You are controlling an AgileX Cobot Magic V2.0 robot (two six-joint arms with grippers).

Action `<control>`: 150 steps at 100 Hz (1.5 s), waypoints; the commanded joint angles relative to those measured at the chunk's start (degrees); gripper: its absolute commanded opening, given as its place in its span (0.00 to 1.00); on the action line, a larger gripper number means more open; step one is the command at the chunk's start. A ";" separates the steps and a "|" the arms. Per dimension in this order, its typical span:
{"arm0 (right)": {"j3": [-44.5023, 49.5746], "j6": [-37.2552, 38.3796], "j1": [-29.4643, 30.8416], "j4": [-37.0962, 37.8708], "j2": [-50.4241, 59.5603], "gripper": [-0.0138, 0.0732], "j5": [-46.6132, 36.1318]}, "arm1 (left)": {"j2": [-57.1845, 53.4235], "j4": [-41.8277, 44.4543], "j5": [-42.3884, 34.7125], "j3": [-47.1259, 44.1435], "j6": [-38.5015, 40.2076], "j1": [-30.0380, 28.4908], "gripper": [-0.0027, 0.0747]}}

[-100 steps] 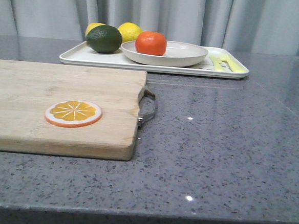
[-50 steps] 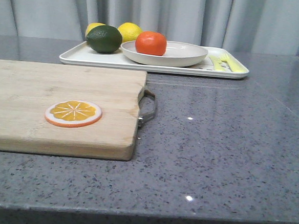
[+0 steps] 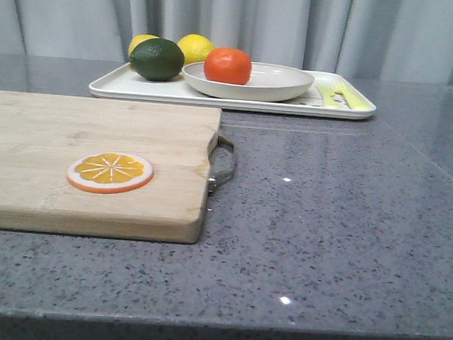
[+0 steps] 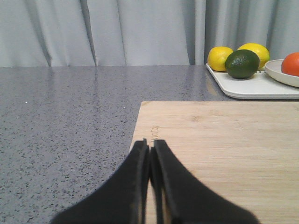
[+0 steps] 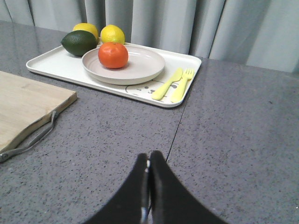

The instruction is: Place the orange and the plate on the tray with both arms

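The orange sits in the off-white plate, which rests on the white tray at the back of the table. They also show in the right wrist view: orange, plate, tray. In the left wrist view the orange and tray are at the edge. My left gripper is shut and empty above the cutting board's corner. My right gripper is shut and empty above bare grey table, well short of the tray. Neither gripper shows in the front view.
A wooden cutting board with a metal handle lies front left, with an orange slice disc on it. Two lemons and a dark green fruit sit on the tray's left; yellow-green cutlery lies on its right.
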State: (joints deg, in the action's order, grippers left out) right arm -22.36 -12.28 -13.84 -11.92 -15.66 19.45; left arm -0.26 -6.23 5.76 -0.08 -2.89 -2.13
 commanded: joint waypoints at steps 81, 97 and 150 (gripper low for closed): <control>22.84 23.30 8.35 18.48 14.28 0.07 -25.90 | -1.88 -0.03 -4.16 -0.36 -0.01 -0.16 0.01; 22.71 23.07 9.52 18.13 16.96 0.07 -19.45 | -1.88 -0.03 -4.16 -0.36 -0.01 -0.16 0.01; 22.71 14.18 9.57 11.43 16.96 0.07 -15.91 | -1.88 -0.03 -4.16 -0.36 -0.01 -0.16 0.01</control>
State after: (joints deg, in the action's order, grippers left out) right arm 1.66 4.00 -4.60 0.65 0.43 7.48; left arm -0.26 -6.23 5.76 -0.08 -2.89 -2.13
